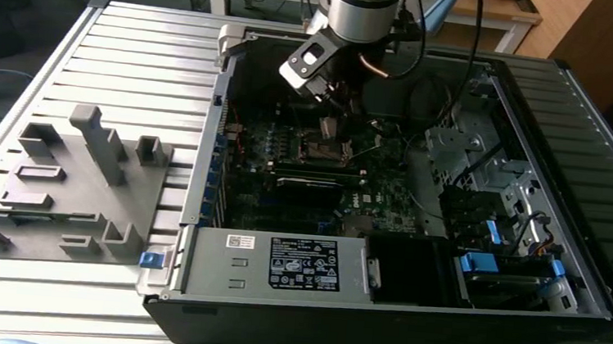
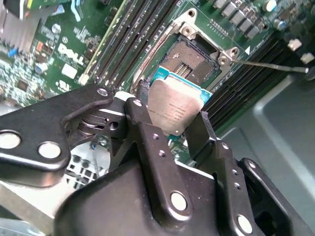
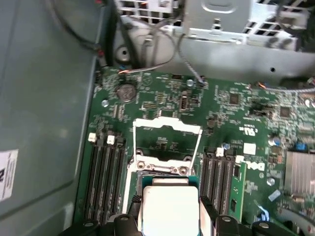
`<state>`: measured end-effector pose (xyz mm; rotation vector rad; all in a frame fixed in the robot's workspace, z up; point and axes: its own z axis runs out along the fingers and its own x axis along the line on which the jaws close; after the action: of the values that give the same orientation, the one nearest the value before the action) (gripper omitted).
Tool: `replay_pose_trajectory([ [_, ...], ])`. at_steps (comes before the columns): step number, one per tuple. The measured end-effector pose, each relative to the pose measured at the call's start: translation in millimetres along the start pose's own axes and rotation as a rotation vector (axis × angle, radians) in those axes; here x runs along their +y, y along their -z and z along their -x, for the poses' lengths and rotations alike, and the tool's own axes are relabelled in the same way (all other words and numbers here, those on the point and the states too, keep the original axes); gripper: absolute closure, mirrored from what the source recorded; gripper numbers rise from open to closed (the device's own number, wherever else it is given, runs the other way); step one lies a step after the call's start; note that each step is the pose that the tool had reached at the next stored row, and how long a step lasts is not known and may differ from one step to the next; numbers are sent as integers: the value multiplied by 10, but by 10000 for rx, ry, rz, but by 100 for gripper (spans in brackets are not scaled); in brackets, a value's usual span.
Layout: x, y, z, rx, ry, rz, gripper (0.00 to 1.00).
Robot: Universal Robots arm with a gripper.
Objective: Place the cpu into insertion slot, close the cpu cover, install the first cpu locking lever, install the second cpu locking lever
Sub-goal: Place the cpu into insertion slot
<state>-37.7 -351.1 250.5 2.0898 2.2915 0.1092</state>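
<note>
I am watching the first step: carrying the cpu (image 2: 174, 105) to the insertion slot (image 2: 189, 61). The gripper (image 2: 172, 112) is clenched on the chip, one black finger (image 2: 139, 105) on each of two opposite edges, the dull silver top facing the camera. The chip hangs above the socket, tilted and not yet seated.

In the second wrist view the slot sits just beyond the chip's far edge: a dark square with a paler grid at its centre, set in a metal rim. A thin metal rod (image 2: 275, 65) reaches out from one corner; I take it to be a locking lever, swung free.

The first wrist view looks from the other side. Here the cpu (image 3: 170, 206) covers most of the socket, so this picture cannot tell me how well chip and slot line up. What it does show is the cpu cover (image 3: 167, 125), a pale square frame swung back beyond the socket, with green board visible through its cut-out. The socket is open to receive the chip, and the cover and levers are not yet dealt with.

The exterior view gives the wider setting: the arm reaching down into an open computer case (image 1: 383, 309), the gripper (image 1: 326, 128) low over the motherboard (image 1: 306, 180). The chip itself is too small to make out there.

As I judge it, seating calls for squaring the chip to the socket, levelling it, lowering it gently and letting go without dragging — the contacts look delicate.
</note>
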Motion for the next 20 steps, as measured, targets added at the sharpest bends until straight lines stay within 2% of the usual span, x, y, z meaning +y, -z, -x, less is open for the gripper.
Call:
replay_pose_trajectory([
  [7, -1, -7, 0, -101, -1274, 24, 46],
  [8, -1, -7, 1, -106, -1348, 24, 46],
  [13, -1, -7, 0, -108, -1352, 21, 46],
  [16, -1, -12, 0, -104, -1353, -70, 46],
  [20, -1, -14, 0, -101, -1353, -92, 46],
])
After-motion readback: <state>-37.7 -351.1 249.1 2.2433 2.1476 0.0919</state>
